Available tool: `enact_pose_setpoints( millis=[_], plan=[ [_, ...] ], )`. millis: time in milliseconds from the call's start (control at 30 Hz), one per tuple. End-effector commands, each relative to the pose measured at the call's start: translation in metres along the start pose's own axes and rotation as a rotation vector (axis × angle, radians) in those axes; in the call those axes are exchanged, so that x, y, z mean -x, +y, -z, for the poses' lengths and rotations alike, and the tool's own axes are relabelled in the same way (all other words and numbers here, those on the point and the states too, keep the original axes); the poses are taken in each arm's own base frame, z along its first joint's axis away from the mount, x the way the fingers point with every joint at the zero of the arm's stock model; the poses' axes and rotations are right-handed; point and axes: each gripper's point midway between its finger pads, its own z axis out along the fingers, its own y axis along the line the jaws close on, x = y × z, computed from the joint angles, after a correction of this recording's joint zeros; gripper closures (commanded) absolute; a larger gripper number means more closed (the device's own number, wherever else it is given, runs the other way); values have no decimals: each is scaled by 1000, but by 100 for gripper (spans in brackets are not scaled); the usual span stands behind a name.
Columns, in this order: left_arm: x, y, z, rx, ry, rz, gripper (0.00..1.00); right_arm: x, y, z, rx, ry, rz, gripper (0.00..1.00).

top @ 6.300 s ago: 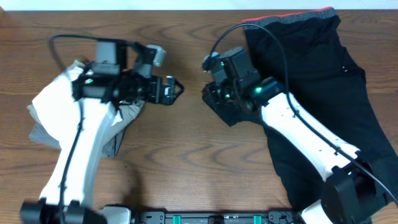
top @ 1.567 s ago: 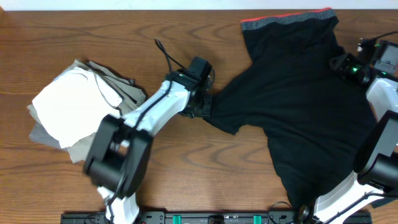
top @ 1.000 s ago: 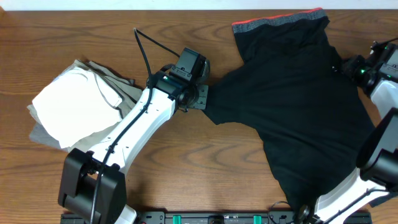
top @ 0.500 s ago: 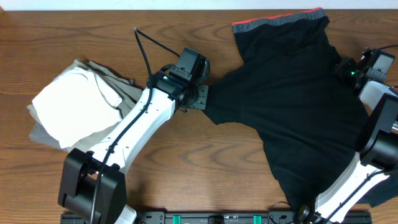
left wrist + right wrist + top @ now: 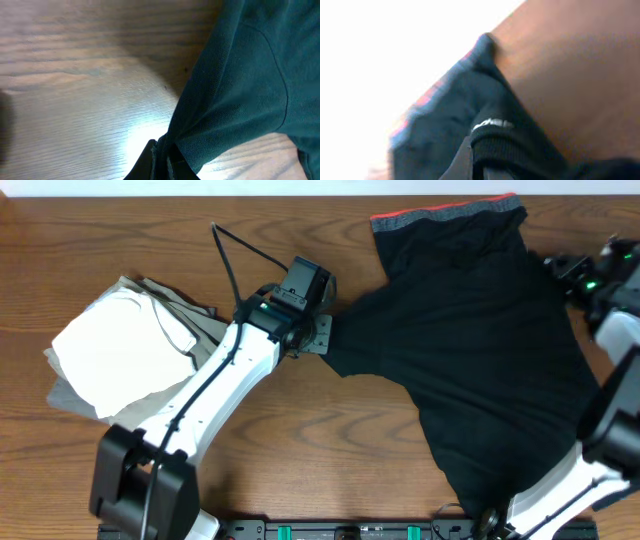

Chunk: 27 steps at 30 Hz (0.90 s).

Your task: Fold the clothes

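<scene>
here, the black t-shirt (image 5: 470, 350) is lying spread over the right half of the wooden table (image 5: 300, 450). the left gripper (image 5: 322, 340) is clamping shut on one sleeve near the table's middle, and the right gripper (image 5: 552, 267) is pinching the opposite sleeve cuff at the right edge.

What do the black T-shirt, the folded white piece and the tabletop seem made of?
The black T-shirt: soft matte knit, possibly cotton; fine knit grain shows close up, and it drapes in folds. The folded white piece: soft matte cloth, weave too small to tell. The tabletop: wood or wood-look laminate; brown grain lines, slight sheen.
</scene>
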Motion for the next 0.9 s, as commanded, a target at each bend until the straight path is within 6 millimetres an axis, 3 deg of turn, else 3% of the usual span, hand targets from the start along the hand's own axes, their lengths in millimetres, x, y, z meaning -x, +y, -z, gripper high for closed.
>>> enact_pose_setpoints(
  millis=[0,200,433,600,867],
  plan=[
    [21,19,47,73,-148,14,94,43,78,58,135,-94,120,99],
    [29,39,125,79,-322,64,94,68,150,135,192,-215,216,99],
    [10,80,224,182,-549,131,94,73,208,205,252,-317,296,99],
    [1,92,276,208,-703,172,94,71,225,225,297,-334,269,99],
    [-5,112,357,310,-927,229,94,44,261,234,491,-212,322,99]
  ],
)
